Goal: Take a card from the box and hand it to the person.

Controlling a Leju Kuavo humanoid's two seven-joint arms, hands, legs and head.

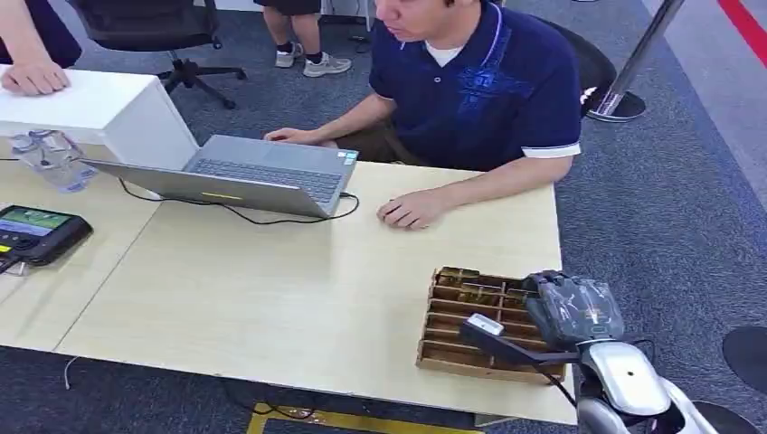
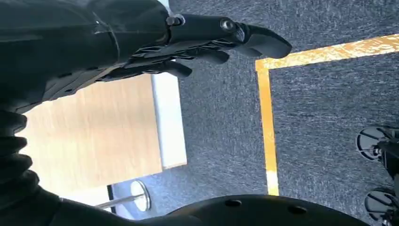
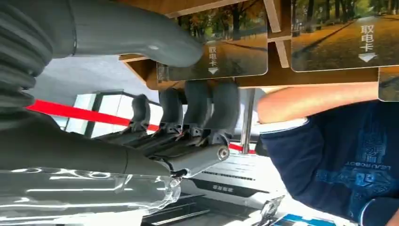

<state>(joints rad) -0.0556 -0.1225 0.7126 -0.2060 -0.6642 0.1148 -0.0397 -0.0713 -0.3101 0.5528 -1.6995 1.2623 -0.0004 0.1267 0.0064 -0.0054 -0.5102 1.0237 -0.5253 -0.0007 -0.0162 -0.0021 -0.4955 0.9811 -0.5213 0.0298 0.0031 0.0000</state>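
Two cards in the right wrist view, one upper centre [image 3: 221, 52] and one upper right [image 3: 339, 42], each read "取电卡" above a white arrow. The person's navy shirt [image 3: 348, 169], lower right, bore mirrored "LEJUROBOT" lettering.

The box [image 1: 479, 321] is sitting on the surface [image 1: 298, 289], near its front right corner. My right hand [image 1: 572, 309] is hanging over the box's right end. A person [image 1: 479, 86] is sitting behind the surface. The laptop [image 1: 244, 176] is lying to the left of the person's hand [image 1: 411, 210]. A screen device [image 1: 36, 231] is lying far left.
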